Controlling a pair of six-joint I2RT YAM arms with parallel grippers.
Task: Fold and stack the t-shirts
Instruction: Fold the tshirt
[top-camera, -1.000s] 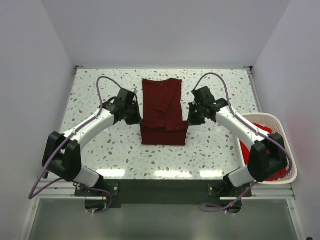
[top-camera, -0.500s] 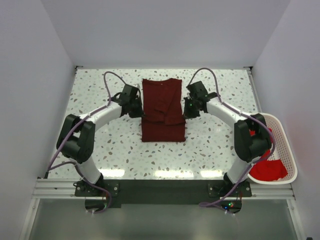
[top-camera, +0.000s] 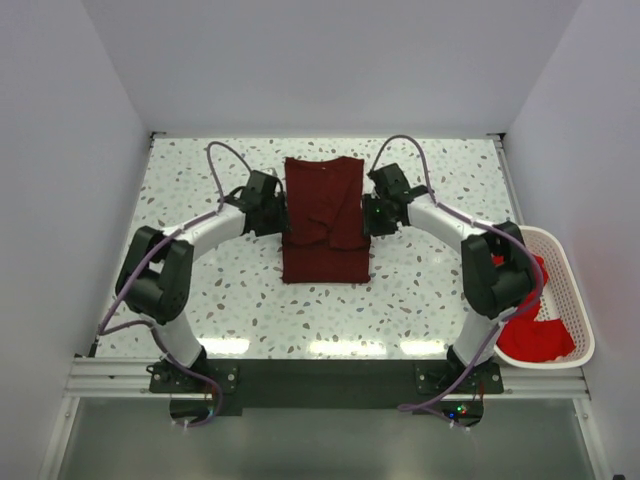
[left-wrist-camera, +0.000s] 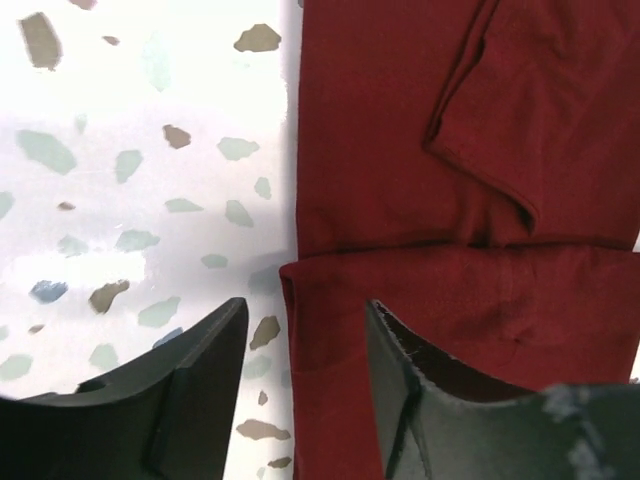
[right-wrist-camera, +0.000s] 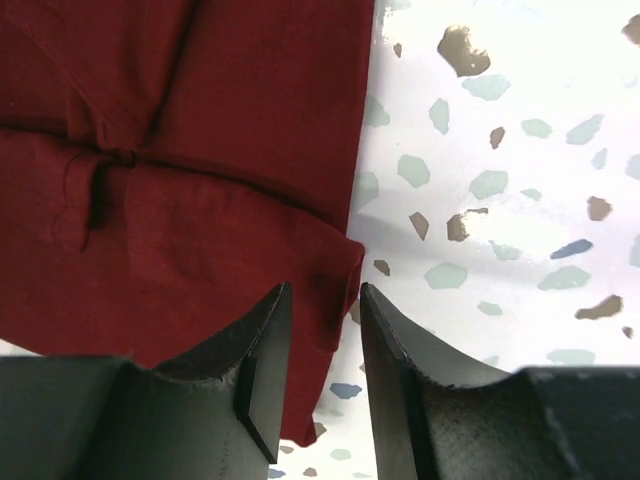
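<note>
The dark maroon t-shirt (top-camera: 325, 215) lies flat mid-table as a long strip, its near part folded up over itself. My left gripper (top-camera: 275, 213) sits at the shirt's left edge and my right gripper (top-camera: 372, 215) at its right edge. In the left wrist view the maroon t-shirt (left-wrist-camera: 400, 150) has its folded edge between the parted jaws of the left gripper (left-wrist-camera: 305, 305). In the right wrist view the right gripper (right-wrist-camera: 323, 287) is open, with the folded corner of the t-shirt (right-wrist-camera: 200, 120) loose in the gap. Brighter red t-shirts (top-camera: 538, 338) lie in the basket.
A white mesh basket (top-camera: 570, 268) stands on the table's right edge, beside the right arm's base. The speckled table (top-camera: 200, 290) runs to white walls at the left, back and right. Purple cables loop above both forearms.
Both grippers moved away from the arm bases along the shirt's sides, drawing the folded layer further up. Both were shut and now stand open, and the cloth is let go.
</note>
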